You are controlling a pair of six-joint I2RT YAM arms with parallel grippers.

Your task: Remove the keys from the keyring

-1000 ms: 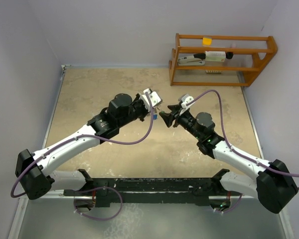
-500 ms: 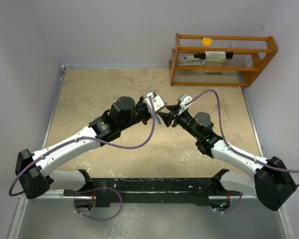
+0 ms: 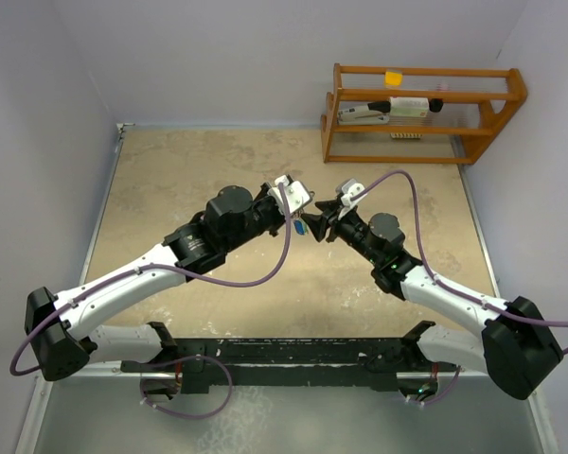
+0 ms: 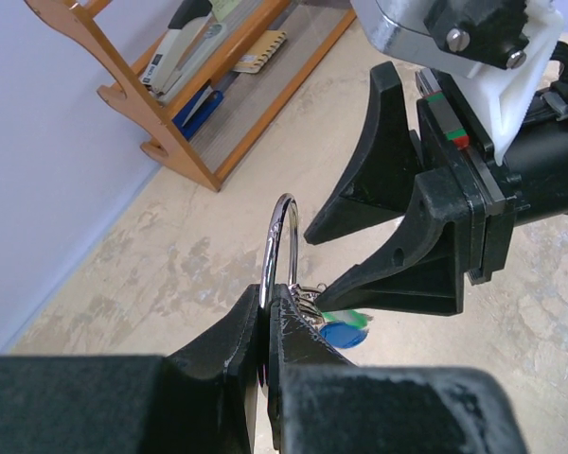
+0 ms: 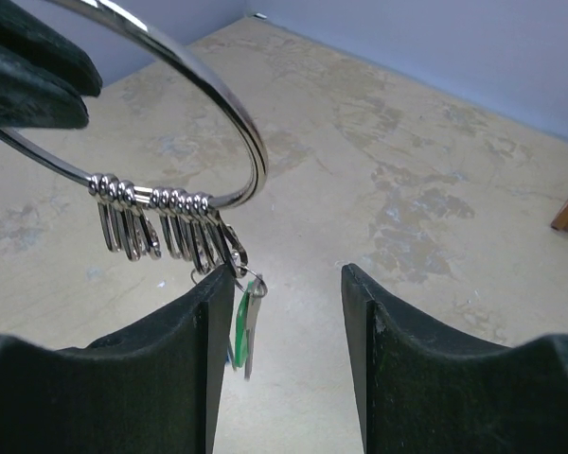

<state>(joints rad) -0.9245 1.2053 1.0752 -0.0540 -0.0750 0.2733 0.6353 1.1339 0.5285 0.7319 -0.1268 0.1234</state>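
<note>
My left gripper [image 4: 265, 305] is shut on the keyring [image 4: 282, 236], a thin silver wire ring held upright above the table. In the right wrist view the keyring [image 5: 208, 83] carries several small silver loops [image 5: 161, 222]. The keys hang below them, one green-headed [image 5: 239, 322] and one blue-headed [image 4: 344, 334]. My right gripper [image 5: 286, 274] is open, and its left finger [image 5: 194, 359] touches the lowest loops, with the green key just inside that finger. From above, both grippers meet at mid-table: left gripper [image 3: 293, 202], right gripper [image 3: 314, 219], blue key [image 3: 300, 227] between them.
A wooden rack [image 3: 421, 113] holding a stapler and small items stands at the back right against the wall. It also shows behind the ring in the left wrist view as the rack [image 4: 199, 104]. Walls close the table on the left, back and right.
The left gripper has carried the ring to the right, closing the gap to the right gripper. The right fingers now reach the hanging keys and have narrowed slightly.
</note>
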